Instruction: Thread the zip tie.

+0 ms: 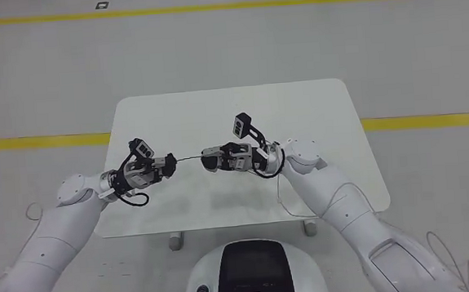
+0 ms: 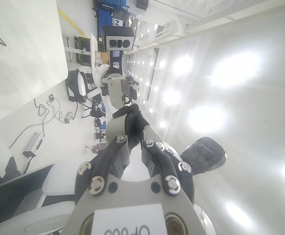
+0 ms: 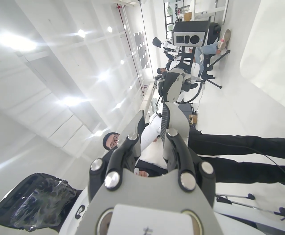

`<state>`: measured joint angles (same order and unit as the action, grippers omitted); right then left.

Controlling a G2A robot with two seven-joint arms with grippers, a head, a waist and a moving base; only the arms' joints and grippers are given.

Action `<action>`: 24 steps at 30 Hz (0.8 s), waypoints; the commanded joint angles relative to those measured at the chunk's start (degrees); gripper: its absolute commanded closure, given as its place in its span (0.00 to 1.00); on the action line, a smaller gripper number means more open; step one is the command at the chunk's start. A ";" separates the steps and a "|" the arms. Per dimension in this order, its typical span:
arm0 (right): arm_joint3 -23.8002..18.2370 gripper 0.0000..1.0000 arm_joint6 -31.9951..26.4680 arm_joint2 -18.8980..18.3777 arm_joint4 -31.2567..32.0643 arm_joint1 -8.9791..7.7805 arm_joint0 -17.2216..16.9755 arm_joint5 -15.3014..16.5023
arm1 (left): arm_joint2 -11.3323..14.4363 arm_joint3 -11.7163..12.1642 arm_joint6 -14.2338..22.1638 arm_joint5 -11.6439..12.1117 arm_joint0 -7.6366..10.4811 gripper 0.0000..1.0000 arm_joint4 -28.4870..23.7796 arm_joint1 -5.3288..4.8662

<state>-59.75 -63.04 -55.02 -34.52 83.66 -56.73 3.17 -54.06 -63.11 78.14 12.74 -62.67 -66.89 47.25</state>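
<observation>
1. The white table (image 1: 314, 108) is a rounded rectangle in front of the robot. Both arms are above its near half.
2. The left arm (image 1: 75, 198) comes in from the robot's left and the right arm (image 1: 327, 188) from its right. The two wrists face each other across the middle of the table.
3. The left gripper (image 1: 170, 163) points toward the right one. In its wrist view the fingers (image 2: 115, 126) close in on each other at the tips, clamped on the near end of the zip tie. A dark strip (image 2: 121, 112) sits crumpled there, and I cannot tell whether it belongs to the tie.
4. The right gripper (image 1: 206, 158) points back at the left one, just beside it. Its fingers (image 3: 176, 120) stand apart in the wrist view, with a gap between the ribbed pad and the other finger.
5. The zip tie (image 1: 188, 157) is a thin line held in the air between the two grippers, over the table's near middle.
   - Its long axis runs side to side across the table, almost level, with the right-hand end a touch farther from the robot.
   - One end is in the left gripper and the free end points at the right gripper's tips.
   - I cannot tell whether the free end touches them.
</observation>
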 commanded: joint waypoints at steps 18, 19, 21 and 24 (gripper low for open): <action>-0.54 1.00 1.40 0.28 0.79 -0.41 -0.31 -0.92 | -1.66 0.06 0.44 -0.49 -0.59 0.00 2.13 0.70; -0.57 1.00 1.54 0.22 0.76 -0.44 -0.38 -0.86 | -1.66 0.06 0.44 -0.49 -0.59 0.00 2.13 0.70; -0.57 1.00 2.00 -0.02 0.48 -0.50 -0.60 -0.73 | -1.66 0.06 0.44 -0.49 -0.59 0.00 2.13 0.70; -0.45 1.00 2.43 -0.10 0.13 -0.56 -0.92 -0.98 | -1.66 0.06 0.44 -0.49 -0.59 0.00 2.13 0.70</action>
<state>-60.29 -60.70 -55.16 -34.38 83.12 -57.57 2.32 -55.72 -63.05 78.59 12.26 -63.27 -64.77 47.94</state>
